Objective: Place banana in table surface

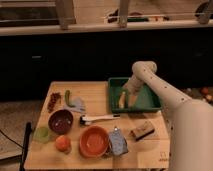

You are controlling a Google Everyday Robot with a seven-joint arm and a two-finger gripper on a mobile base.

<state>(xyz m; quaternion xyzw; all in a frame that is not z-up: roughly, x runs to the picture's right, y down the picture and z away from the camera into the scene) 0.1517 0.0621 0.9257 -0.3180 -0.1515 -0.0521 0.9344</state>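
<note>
The banana (pixel 122 99), pale yellow and slightly curved, lies at the left end of a green tray (pixel 150 106) at the back right of the table surface (pixel 95 92). My gripper (pixel 129 93) hangs at the end of the white arm, which bends down from the right. It is low over the tray, just right of the banana and close against it. Its jaws stand open, and the banana rests in the tray.
A white-handled brush (pixel 100 118) lies mid-table. A purple bowl (pixel 61 121), an orange bowl (pixel 94 141), an orange fruit (pixel 62 144) and a green cup (pixel 42 133) sit front left. A green vegetable (pixel 67 96) lies back left. A grey pouch (pixel 118 142) and a brown block (pixel 142 130) sit front right.
</note>
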